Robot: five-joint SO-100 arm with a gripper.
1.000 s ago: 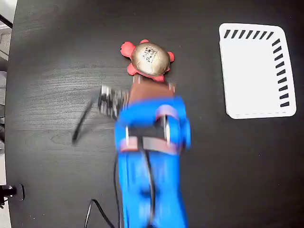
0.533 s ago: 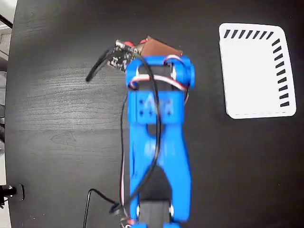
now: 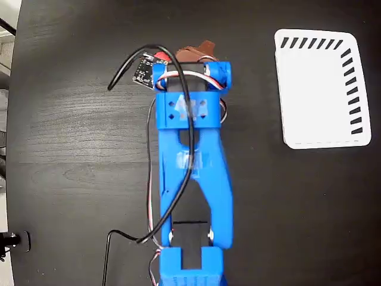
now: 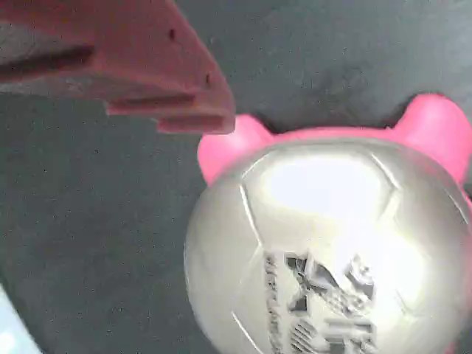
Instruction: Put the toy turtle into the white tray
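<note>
Arm stretched farther up the black table [image 3: 71, 149], now mostly covering the toy turtle [image 4: 332, 251].
The gripper [image 3: 193, 52] hangs over the shell, one brown finger [image 4: 125, 66] beside it; grip cannot be told. The white tray [image 3: 321, 89] sits well right, apart.

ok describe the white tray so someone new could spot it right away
On the black table, look to the upper right of the fixed view, right of the blue arm. The white tray is a rounded rectangle, the only white thing there, with dark slanted slots along two edges.

Blue printed arm [image 3: 191, 173] (black cable looped alongside), brown fingers [image 4: 147, 66].
</note>
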